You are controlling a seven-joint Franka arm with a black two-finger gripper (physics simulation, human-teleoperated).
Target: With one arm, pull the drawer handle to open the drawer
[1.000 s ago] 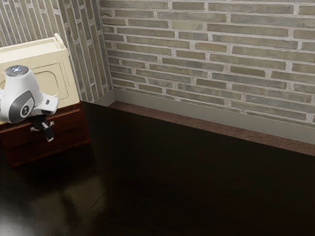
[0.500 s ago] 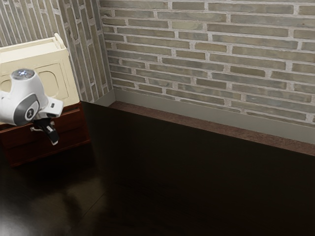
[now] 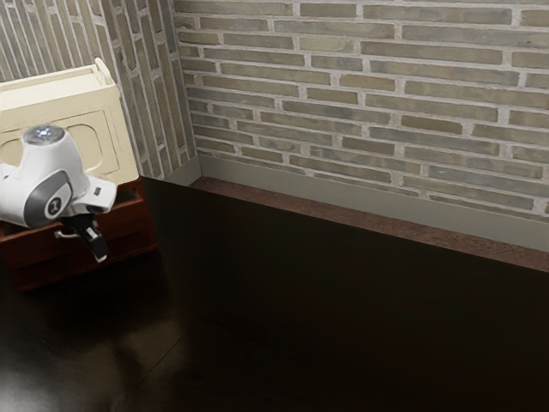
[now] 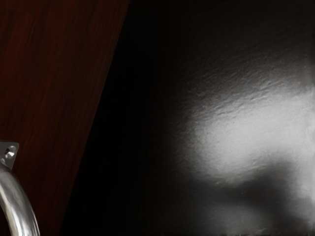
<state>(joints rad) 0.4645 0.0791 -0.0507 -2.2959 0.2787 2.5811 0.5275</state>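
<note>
A silver handle (image 4: 19, 209) lies just beside the black gripper (image 3: 101, 257), toward the exterior view's left, on a partly open reddish-brown drawer (image 3: 124, 233). Whether the gripper is spread or closed cannot be told. A glossy dark table (image 3: 343, 318) stretches to that view's right; a brick wall (image 3: 360, 94) rises on the far side.

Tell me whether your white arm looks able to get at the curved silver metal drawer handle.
Very likely yes: my black two-finger end effector is right by the handle on the red-brown wooden drawer front, and nothing visible blocks the way.
</note>
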